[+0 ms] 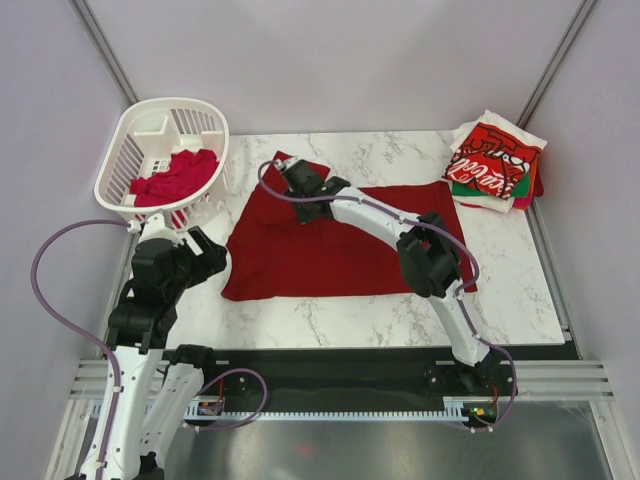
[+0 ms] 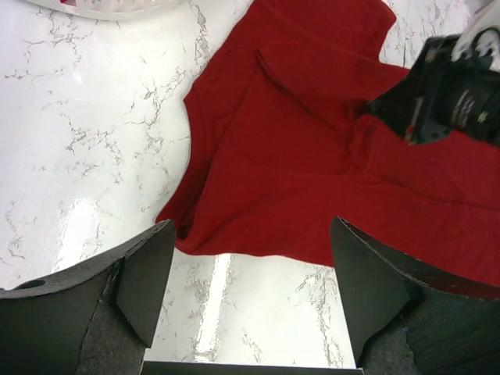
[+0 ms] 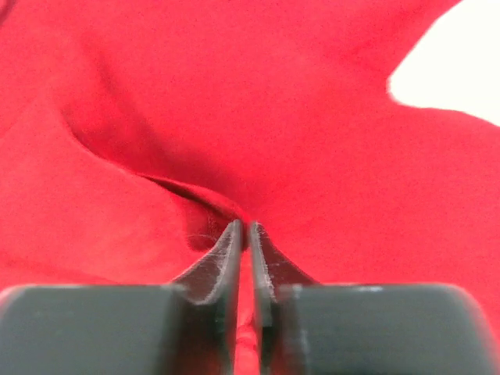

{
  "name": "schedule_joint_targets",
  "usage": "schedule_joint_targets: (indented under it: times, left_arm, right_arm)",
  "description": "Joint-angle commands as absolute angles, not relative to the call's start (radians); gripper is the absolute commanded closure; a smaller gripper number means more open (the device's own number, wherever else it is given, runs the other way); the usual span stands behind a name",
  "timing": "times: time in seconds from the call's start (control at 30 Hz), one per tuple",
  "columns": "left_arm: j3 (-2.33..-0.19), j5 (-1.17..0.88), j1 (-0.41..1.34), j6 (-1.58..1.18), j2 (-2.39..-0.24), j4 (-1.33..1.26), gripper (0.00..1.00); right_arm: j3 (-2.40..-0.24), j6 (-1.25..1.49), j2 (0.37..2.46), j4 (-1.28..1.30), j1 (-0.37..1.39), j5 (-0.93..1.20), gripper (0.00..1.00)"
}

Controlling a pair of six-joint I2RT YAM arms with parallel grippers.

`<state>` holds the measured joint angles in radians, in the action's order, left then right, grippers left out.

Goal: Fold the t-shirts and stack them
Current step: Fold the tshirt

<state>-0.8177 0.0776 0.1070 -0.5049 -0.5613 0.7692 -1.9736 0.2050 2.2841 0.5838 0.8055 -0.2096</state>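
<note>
A dark red t-shirt (image 1: 320,250) lies spread on the marble table (image 1: 520,290). My right gripper (image 1: 290,180) reaches across it to its far left corner and is shut on a pinch of the red cloth (image 3: 234,156). A thin fold of the cloth shows between the fingertips (image 3: 234,242). My left gripper (image 1: 205,258) hovers open near the shirt's left edge, nothing between its fingers (image 2: 148,273). The shirt's near left corner (image 2: 176,223) lies just beyond them. At the back right sits a stack of folded t-shirts (image 1: 495,165) with a red Coca-Cola one on top.
A white slotted basket (image 1: 140,140) stands tilted at the back left with more red cloth (image 1: 175,178) inside. The right arm's black wrist (image 2: 449,90) shows over the shirt in the left wrist view. Grey walls close in the table.
</note>
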Motion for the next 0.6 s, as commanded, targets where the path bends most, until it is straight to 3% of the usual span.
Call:
schedule_joint_targets:
  times: [0.0, 0.1, 0.2, 0.33, 0.43, 0.57]
  left_arm:
    - [-0.828, 0.086, 0.107, -0.466, -0.571, 0.752, 0.13]
    - [-0.828, 0.084, 0.107, -0.466, -0.583, 0.752, 0.13]
    - [-0.830, 0.080, 0.106, -0.466, -0.594, 0.752, 0.12]
    - [-0.834, 0.051, 0.107, -0.457, -0.604, 0.750, 0.10]
    - [-0.830, 0.012, 0.107, -0.450, -0.626, 0.739, 0.07]
    - [-0.827, -0.034, 0.107, -0.445, -0.738, 0.724, 0.05]
  right_arm:
    - [-2.048, 0.187, 2.244, 0.586, 0.753, -0.230, 0.80]
    - [-2.095, 0.186, 2.282, 0.604, 0.718, -0.250, 0.16]
    - [-2.115, 0.193, 2.292, 0.609, 0.684, -0.267, 0.06]
    - [-2.083, 0.206, 2.202, 0.611, 0.660, -0.310, 0.05]
    - [-1.967, 0.236, 2.069, 0.597, 0.658, -0.345, 0.05]
    - [-1.650, 0.302, 1.826, 0.474, 0.608, -0.307, 0.04]
